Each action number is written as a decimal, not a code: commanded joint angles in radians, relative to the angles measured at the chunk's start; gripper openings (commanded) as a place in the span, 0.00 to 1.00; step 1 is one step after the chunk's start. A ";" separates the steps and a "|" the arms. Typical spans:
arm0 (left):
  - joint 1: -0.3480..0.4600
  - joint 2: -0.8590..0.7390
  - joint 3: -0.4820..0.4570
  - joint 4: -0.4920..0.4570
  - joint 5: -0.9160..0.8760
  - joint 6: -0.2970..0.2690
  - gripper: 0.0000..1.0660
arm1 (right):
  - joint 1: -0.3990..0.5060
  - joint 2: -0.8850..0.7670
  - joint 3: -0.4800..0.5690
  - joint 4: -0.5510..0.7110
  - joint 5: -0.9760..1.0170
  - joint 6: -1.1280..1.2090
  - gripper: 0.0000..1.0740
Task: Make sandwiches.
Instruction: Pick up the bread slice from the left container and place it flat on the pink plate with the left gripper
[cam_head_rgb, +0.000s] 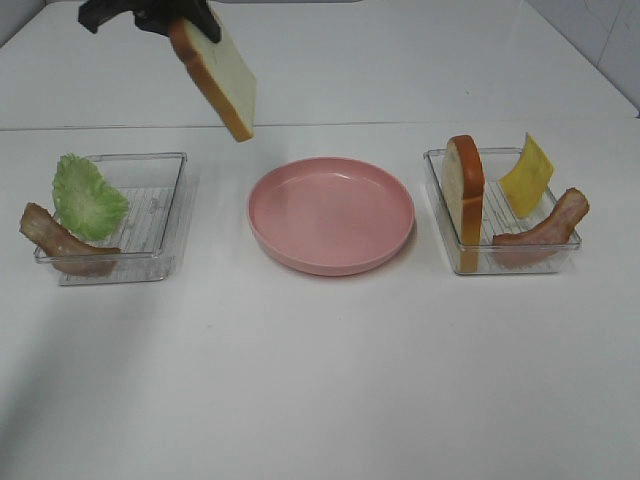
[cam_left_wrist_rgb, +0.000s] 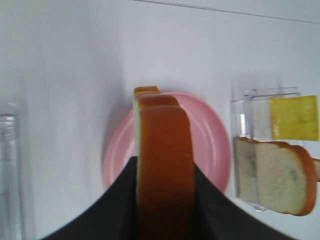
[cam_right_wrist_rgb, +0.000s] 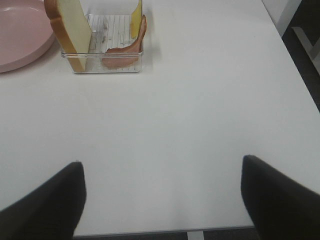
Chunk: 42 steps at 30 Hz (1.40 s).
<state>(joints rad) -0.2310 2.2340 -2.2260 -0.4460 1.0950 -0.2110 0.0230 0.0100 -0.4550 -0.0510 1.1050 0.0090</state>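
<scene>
White toy bread slice with orange-brown crust (cam_head_rgb: 215, 75) is hanging tilted in the air. Risk: it is being pinched across one end only, so it could swing or slip on release and land on the rim or off the plate. Black left gripper (cam_left_wrist_rgb: 165, 200) is clamping it, jaws narrow, crust between the fingers. Round pink plastic plate (cam_head_rgb: 330, 215) is sitting bare just beyond. Left clear plastic tray (cam_head_rgb: 160, 160) is holding the green lettuce leaf (cam_head_rgb: 88, 197) and a brown bacon strip (cam_head_rgb: 60, 240). Right clear tray (cam_head_rgb: 497, 151) is holding the second bread slice (cam_head_rgb: 466, 195) upright, the yellow cheese square (cam_head_rgb: 527, 175) and another bacon strip (cam_head_rgb: 545, 230). Right gripper (cam_right_wrist_rgb: 162, 195) is hanging wide open, gripping nothing, well apart from that tray.
</scene>
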 joint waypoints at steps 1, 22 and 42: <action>-0.013 0.013 -0.006 -0.076 -0.031 0.027 0.00 | -0.006 0.003 0.003 0.000 -0.005 -0.009 0.77; -0.197 0.229 -0.006 -0.246 -0.192 0.211 0.00 | -0.006 0.003 0.003 0.000 -0.005 -0.009 0.77; -0.197 0.313 -0.006 -0.247 -0.182 0.056 0.00 | -0.006 0.003 0.003 0.000 -0.005 -0.009 0.77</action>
<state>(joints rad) -0.4240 2.5320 -2.2290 -0.6950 0.8900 -0.1170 0.0230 0.0100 -0.4550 -0.0510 1.1050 0.0090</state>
